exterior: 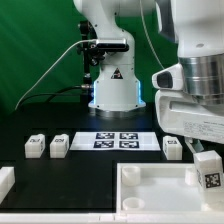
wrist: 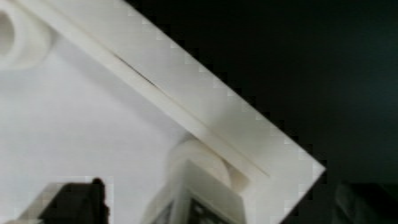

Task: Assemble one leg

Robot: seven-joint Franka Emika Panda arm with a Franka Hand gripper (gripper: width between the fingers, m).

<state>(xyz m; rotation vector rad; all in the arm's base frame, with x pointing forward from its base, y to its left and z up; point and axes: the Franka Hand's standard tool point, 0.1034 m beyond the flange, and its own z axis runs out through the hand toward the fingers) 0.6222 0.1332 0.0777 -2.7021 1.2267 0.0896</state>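
My gripper (exterior: 205, 160) hangs at the exterior view's right, over the right rim of the large white tray-like piece (exterior: 135, 178). It is shut on a leg (exterior: 209, 172), a small white post with a black-and-white tag, held upright just above that rim. In the wrist view the leg (wrist: 206, 178) stands between my dark fingers (wrist: 71, 203) with the tray's corner rim (wrist: 178, 95) below it. Three more legs lie on the black table: two at the left (exterior: 35, 146) (exterior: 60, 145) and one at the right (exterior: 172, 147).
The marker board (exterior: 117, 139) lies flat behind the tray, in front of the robot base (exterior: 112, 85). Another white part (exterior: 5, 181) sits at the exterior view's lower left edge. A green backdrop stands behind.
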